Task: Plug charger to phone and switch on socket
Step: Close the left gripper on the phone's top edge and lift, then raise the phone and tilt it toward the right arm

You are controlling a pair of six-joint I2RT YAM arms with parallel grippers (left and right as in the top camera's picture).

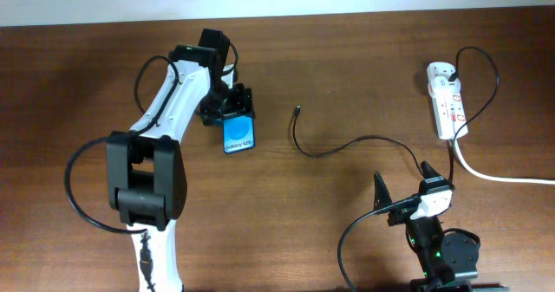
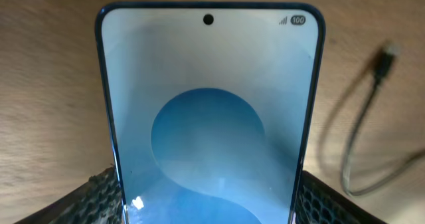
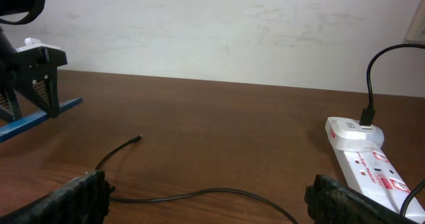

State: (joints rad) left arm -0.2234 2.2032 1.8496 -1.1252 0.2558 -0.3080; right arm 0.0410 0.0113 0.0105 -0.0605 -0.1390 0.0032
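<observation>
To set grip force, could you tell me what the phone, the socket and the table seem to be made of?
Phone: glossy glass front, judging by reflections, in a thin dark frame, maybe metal. Socket: white moulded plastic, slight sheen. Table: brown wood or wood-look laminate, grain visible.

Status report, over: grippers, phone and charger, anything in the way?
Left gripper shut on phone. Right gripper open, holding nothing. Charger tip loose on table, apart from phone. Nothing between them.

You could read "100" atop the phone point(image 2: 209, 104); red marks on the power strip point(image 3: 372, 165), perhaps labels, were too small to read.
</observation>
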